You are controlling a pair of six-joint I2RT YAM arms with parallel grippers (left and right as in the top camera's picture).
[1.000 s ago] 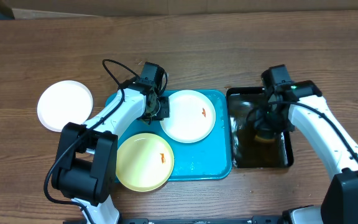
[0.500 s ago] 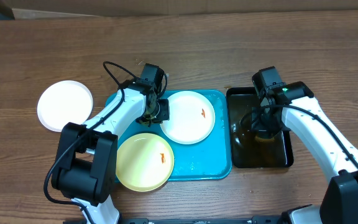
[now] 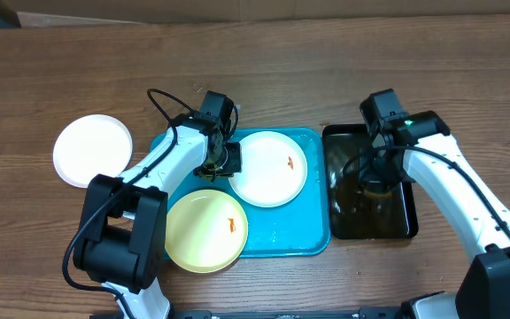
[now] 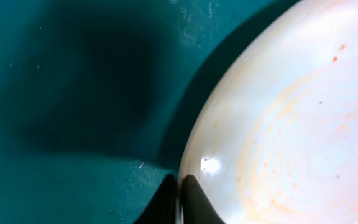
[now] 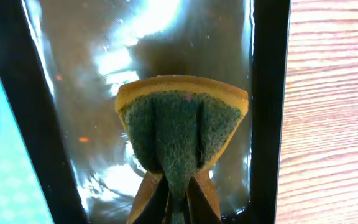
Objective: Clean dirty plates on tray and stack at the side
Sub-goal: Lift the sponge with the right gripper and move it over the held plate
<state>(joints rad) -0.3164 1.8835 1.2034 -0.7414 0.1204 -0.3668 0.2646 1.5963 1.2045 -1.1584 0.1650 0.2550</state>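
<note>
Left gripper pinches the round white plastic plate by its rim; right gripper clenches a yellow-green sponge above the black rectangular water tray.

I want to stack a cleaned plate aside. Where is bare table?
Bare wood runs along the far edge of the brown wooden table, beyond the turquoise rectangular plastic tray and black rectangular water tray. More lies in front of the round white plastic plate at left. Crowded: the turquoise tray's left, where the left claw pinches a smeared white plate.
</note>
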